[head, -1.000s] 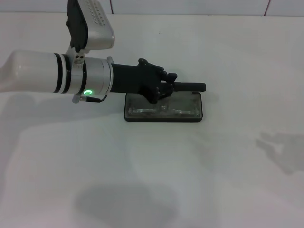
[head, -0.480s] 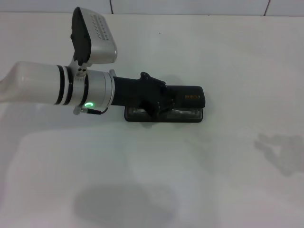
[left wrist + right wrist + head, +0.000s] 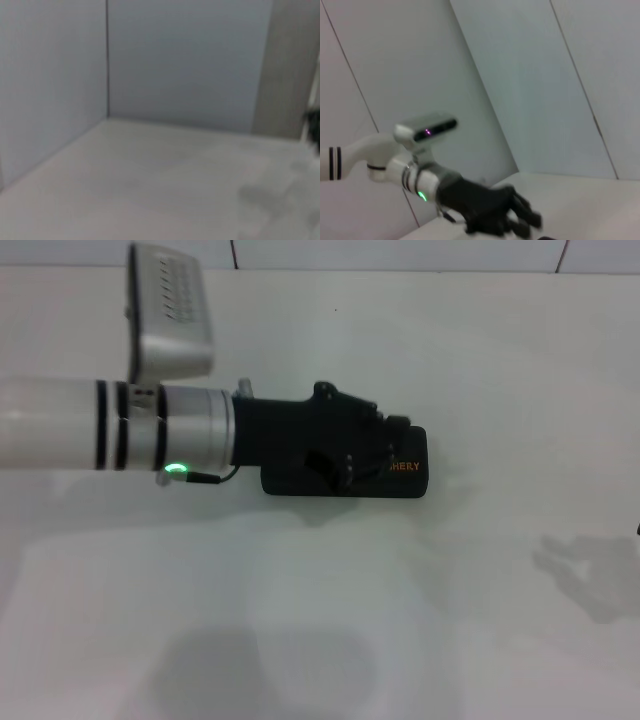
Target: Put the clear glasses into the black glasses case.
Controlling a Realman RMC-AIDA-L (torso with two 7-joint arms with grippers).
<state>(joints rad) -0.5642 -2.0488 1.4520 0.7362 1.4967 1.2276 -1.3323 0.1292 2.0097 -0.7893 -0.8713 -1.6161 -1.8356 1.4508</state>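
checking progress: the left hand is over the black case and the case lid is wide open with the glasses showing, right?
Not quite. The left hand is over the black case, but the lid is down, not open: the head view shows its orange lettering facing up and no glasses in sight.

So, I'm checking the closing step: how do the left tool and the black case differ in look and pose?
The left tool is lumpy and jointed, reaching in from the left on a silver arm. The black case is a flat, rounded box lying on the table. The tool lies over the case, whose lid is down. Only the case carries orange lettering. Both are black.
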